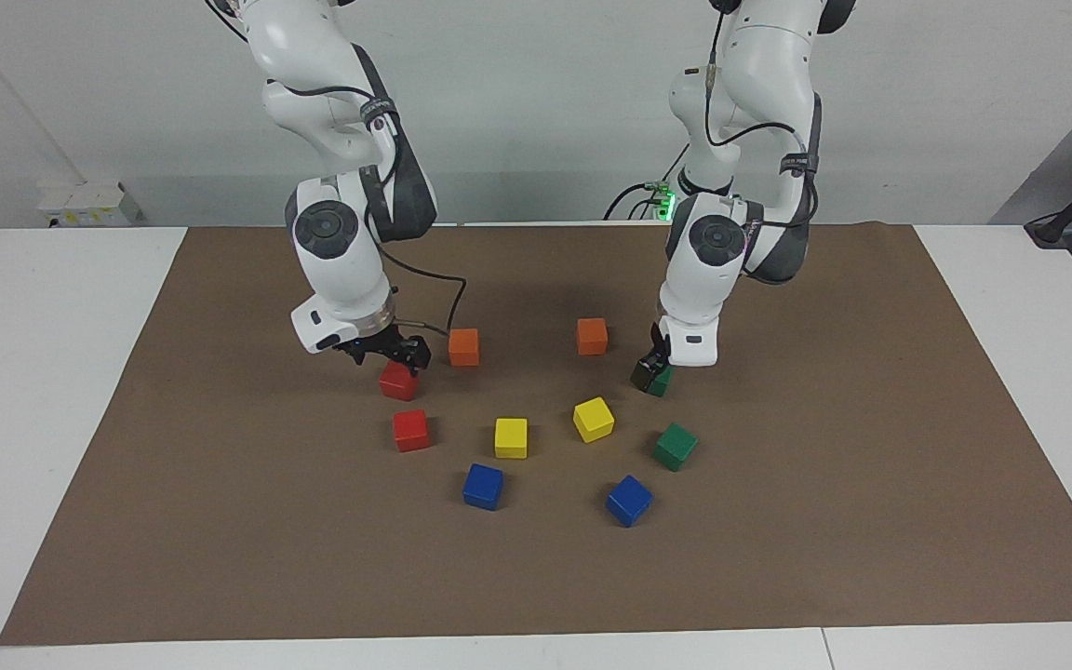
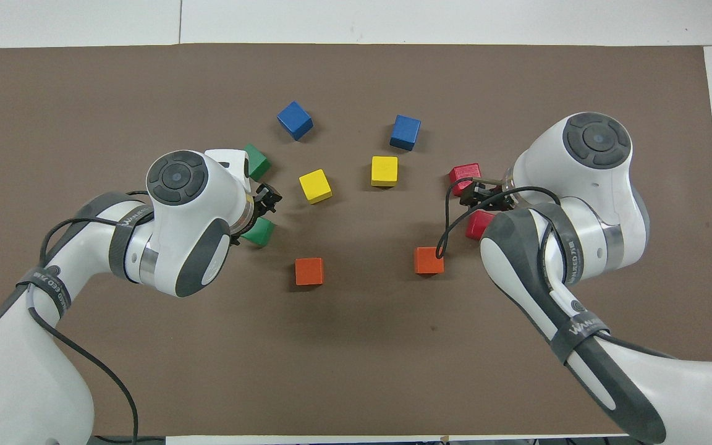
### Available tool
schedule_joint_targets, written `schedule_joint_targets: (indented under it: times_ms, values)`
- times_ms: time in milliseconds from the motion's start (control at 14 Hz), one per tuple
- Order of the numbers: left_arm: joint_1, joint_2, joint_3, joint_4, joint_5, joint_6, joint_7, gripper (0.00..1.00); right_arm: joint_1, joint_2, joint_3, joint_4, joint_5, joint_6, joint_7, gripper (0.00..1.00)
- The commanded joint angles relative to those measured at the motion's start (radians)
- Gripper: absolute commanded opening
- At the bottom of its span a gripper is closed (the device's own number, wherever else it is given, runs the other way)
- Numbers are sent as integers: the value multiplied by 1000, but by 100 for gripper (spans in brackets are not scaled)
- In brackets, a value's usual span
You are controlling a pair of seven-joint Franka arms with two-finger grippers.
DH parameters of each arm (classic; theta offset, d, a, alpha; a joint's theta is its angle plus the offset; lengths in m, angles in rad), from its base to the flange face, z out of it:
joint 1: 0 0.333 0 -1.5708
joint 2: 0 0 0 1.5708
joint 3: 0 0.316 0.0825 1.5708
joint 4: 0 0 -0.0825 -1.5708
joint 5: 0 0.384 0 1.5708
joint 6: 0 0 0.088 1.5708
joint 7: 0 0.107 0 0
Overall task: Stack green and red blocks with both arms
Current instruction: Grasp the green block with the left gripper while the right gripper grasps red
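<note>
Left pincer spread around a green block; right pincer spread over a red block.

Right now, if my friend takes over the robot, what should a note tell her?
Left gripper: open, down at the dark green cube nearer the robots, not visibly gripping it.
Right gripper: open, just above the bright red cube nearer the robots.
The other green cube and other red cube each sit on the brown mat, a little farther from the robots than their partners.
Done: nothing is stacked; all four cubes lie flat on the mat.
Left: grab each near cube, then set it on its same-colour partner, most likely.
</note>
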Motion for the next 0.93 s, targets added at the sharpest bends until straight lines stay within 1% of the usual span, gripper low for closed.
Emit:
schedule_joint_targets:
  times_ms: [0,500,857]
  values:
    - [7,3,-1,-13,13,27,14,100,-1,-38,1,-79,8,52,3,100]
    - [7,17,1,-35,13,59,14,100,-2,-39,1,-119,8,83,-16,100]
    - [15,19,1,-35,13,65,14,100,-2,-27,1,-142,9,140,-14,100]
